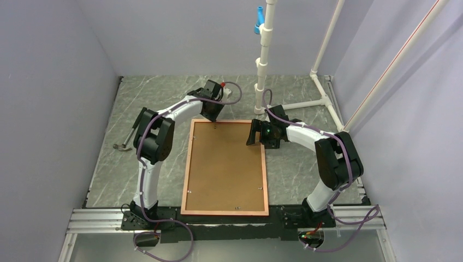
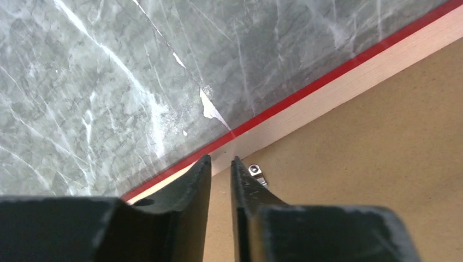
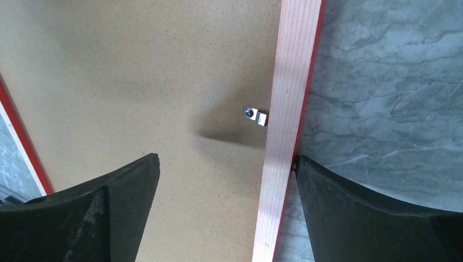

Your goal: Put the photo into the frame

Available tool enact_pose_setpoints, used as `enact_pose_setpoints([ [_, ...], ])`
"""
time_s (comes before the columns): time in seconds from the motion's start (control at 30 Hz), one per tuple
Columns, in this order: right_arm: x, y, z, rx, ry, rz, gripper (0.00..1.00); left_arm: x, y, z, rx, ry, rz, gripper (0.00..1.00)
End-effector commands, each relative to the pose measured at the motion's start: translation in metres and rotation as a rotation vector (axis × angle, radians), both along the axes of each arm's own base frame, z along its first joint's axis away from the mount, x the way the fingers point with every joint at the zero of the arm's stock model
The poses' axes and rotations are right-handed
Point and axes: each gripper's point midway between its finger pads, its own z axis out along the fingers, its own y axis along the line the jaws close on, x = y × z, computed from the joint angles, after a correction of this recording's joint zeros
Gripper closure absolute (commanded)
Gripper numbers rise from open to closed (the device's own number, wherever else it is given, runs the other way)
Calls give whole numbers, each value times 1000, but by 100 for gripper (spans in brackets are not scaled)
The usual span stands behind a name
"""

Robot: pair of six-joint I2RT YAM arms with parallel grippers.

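The frame (image 1: 187, 169) lies face down in the middle of the table, its copper-orange back edge up, a brown backing board (image 1: 226, 164) filling it. The photo is hidden. My left gripper (image 1: 212, 117) hovers at the frame's far edge. In the left wrist view its jaws (image 2: 220, 160) stand a narrow gap apart with nothing between them, a small metal clip (image 2: 256, 173) just right of them, and the frame's red edge (image 2: 338, 87) beyond. My right gripper (image 1: 253, 136) is wide open (image 3: 226, 161) astride the frame's right rail (image 3: 286, 109), the outer finger (image 3: 349, 202) against its red side, near another clip (image 3: 255, 114).
A hammer (image 1: 126, 139) lies on the marble table left of the left arm. A white pipe stand (image 1: 263, 65) rises behind the frame, with a blue piece (image 1: 258, 21) near its top. Grey walls close in on both sides.
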Motion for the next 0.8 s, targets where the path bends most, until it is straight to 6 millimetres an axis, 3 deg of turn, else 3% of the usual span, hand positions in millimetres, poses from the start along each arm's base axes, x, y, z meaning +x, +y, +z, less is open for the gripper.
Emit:
enact_pose_setpoints([
  [0.0,-20,-7,-25,-33,91,4,4,-16,6,-11,9,51,23,82],
  [0.1,-20,-7,-25,-35,91,3,4,-16,7,-10,3,48,31,91],
  [0.17,-20,-8,-25,-36,89,1,4,-15,7,-7,-7,43,43,92],
  [0.23,-20,-8,-24,-37,88,3,4,-12,7,2,-32,32,66,80],
  [0.37,-21,-8,-24,-35,89,3,4,-8,7,24,-131,8,107,37],
  [0.43,-21,-8,-24,-34,90,5,4,-8,5,33,-187,2,100,25],
  [0.6,-22,-8,-25,-37,91,4,4,-11,4,34,-186,-14,17,10],
  [0.77,-23,-9,-27,-39,96,8,4,-12,3,20,-125,-3,-60,9],
])
